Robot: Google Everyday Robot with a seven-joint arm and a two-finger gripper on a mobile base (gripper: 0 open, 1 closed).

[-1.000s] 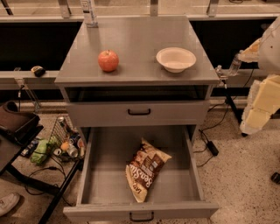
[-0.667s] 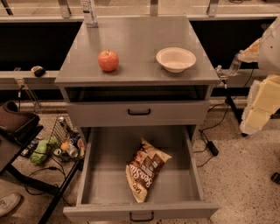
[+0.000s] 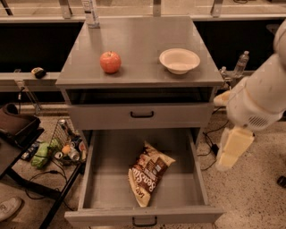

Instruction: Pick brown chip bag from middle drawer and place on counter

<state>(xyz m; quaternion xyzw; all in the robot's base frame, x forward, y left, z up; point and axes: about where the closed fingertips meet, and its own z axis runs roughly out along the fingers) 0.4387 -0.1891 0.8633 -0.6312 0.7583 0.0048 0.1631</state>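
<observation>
The middle drawer (image 3: 105, 183) stands pulled fully out below the cabinet, its grey floor open to view; the brown chip bag (image 3: 149, 173) lies flat on that floor, right of centre, tilted so that one cream end points toward the front wall and the other toward the back right; its white lettering faces up; it touches neither side wall.

Above it the upper drawer (image 3: 142, 117) is closed, showing only a flat front and a small black handle; the counter (image 3: 143, 38) carries a red apple (image 3: 110, 61) left of centre and a pale empty bowl (image 3: 179, 60) to its right, the two well apart; a clear bottle (image 3: 90, 11) stands at the back left corner.

The white arm (image 3: 261, 96) comes in from the right edge; the end effector (image 3: 231, 150), a cream-coloured piece, hangs just outside the drawer's right wall, over the speckled floor and apart from the bag; whether it is open or closed I cannot tell; nothing is visibly held in it.

A wire basket of cans (image 3: 67, 145) sits left of the drawer.
</observation>
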